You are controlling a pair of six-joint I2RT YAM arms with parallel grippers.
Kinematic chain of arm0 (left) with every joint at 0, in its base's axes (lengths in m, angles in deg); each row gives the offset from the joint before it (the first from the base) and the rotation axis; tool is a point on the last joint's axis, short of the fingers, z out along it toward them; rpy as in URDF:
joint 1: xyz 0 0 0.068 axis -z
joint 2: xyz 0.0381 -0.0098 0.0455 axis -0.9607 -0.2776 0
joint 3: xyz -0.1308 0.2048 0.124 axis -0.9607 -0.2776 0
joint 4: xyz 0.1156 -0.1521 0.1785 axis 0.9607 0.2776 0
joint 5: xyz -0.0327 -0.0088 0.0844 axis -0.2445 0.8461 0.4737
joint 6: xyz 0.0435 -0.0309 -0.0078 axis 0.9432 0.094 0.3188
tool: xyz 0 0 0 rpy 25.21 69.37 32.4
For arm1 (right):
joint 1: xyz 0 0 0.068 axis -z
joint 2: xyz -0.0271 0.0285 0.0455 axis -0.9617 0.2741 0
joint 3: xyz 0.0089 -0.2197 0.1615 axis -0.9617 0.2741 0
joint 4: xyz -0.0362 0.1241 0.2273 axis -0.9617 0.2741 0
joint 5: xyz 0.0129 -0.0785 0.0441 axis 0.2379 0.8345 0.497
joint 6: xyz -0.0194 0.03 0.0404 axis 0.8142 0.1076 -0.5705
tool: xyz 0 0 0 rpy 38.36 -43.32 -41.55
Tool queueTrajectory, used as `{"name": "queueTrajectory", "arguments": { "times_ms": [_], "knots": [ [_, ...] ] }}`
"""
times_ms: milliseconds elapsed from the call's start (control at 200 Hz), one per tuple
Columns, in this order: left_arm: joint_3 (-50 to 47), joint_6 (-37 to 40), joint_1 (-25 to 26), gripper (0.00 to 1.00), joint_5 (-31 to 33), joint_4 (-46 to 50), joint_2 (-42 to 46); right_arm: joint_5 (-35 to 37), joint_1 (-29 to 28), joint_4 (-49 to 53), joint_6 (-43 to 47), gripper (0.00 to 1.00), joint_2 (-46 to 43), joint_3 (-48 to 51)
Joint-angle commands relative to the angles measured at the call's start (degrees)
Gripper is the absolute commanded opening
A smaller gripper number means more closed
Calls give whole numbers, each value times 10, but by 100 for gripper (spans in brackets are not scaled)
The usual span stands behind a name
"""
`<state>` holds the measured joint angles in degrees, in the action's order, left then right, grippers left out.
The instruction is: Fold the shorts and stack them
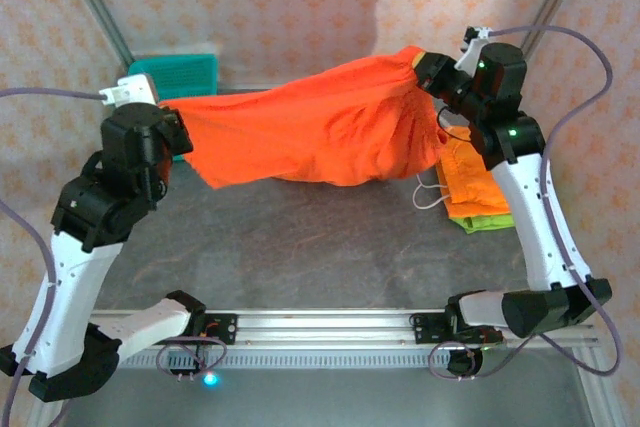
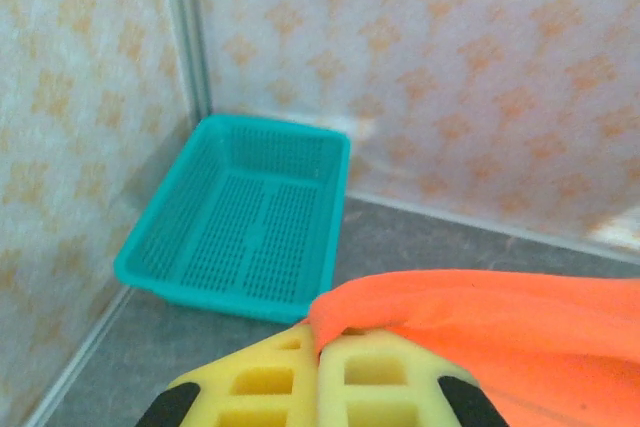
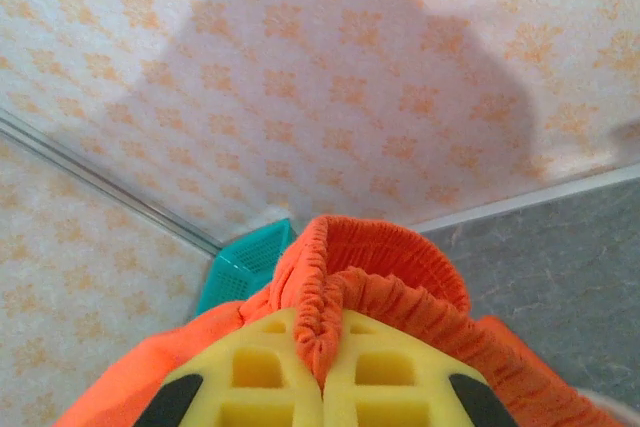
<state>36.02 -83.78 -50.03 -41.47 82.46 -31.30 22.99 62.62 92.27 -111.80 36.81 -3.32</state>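
Shorts [image 1: 320, 132] hanging, ends clamped in left fingers [image 2: 262, 379], right fingers [image 3: 392, 367]

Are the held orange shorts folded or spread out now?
Spread out: the left gripper and right gripper pinch opposite ends, and the shorts hang stretched between them.

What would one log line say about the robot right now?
left end effector: shut on orange shorts | right end effector: shut on its waistband | folded pile: beside right arm
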Motion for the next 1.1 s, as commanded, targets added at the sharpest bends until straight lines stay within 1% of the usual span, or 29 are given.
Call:
{"name": "queueTrajectory", "arguments": {
  "times_ms": [0, 120, 295, 405, 485, 560, 616, 726, 781, 891, 941, 976, 1026, 1056, 1091],
  "knots": [
    [33, 50, -5, 0, -44, -2, 1, 1, 0, 16, 1, 0, -32, -6],
    [11, 55, -5, 0, -86, -16, 9, -9, 0, 34, -11, 0, -56, 33],
    [-76, 41, -5, 0, -84, -41, -4, 9, 0, 59, -40, 0, -60, 116],
    [-98, 20, -10, 0, -76, -44, -56, 16, 0, 38, -70, 0, -35, 157],
    [-88, 9, -24, 0, -100, -49, -105, -1, -3, 15, -97, 0, 2, 156],
    [-57, 2, -46, 0, -130, -58, -157, -4, -10, -1, -110, 0, 45, 129],
    [-19, 0, -62, 0, -147, -59, -198, -4, -14, -3, -110, 0, 84, 87],
    [114, 3, -94, 0, -159, -33, -296, -2, -18, 4, -113, 0, 170, -25],
    [217, 3, -109, 0, -163, 2, -351, -5, -17, 14, -114, 0, 211, -96],
    [466, 6, -120, 0, -169, 90, -448, -13, -17, 56, -96, 0, 279, -253],
    [569, 11, -120, 0, -176, 118, -475, -20, -17, 65, -80, 0, 293, -312],
    [622, 11, -121, 0, -178, 127, -483, -22, -17, 65, -66, 0, 295, -342],
    [645, 10, -121, 0, -182, 118, -467, -25, -15, 61, -47, 0, 287, -364],
    [633, 8, -121, 0, -183, 104, -445, -26, -13, 54, -36, 0, 276, -365],
    [596, 5, -121, 0, -188, 79, -411, -28, -10, 42, -25, 0, 257, -352]
  ]
}}
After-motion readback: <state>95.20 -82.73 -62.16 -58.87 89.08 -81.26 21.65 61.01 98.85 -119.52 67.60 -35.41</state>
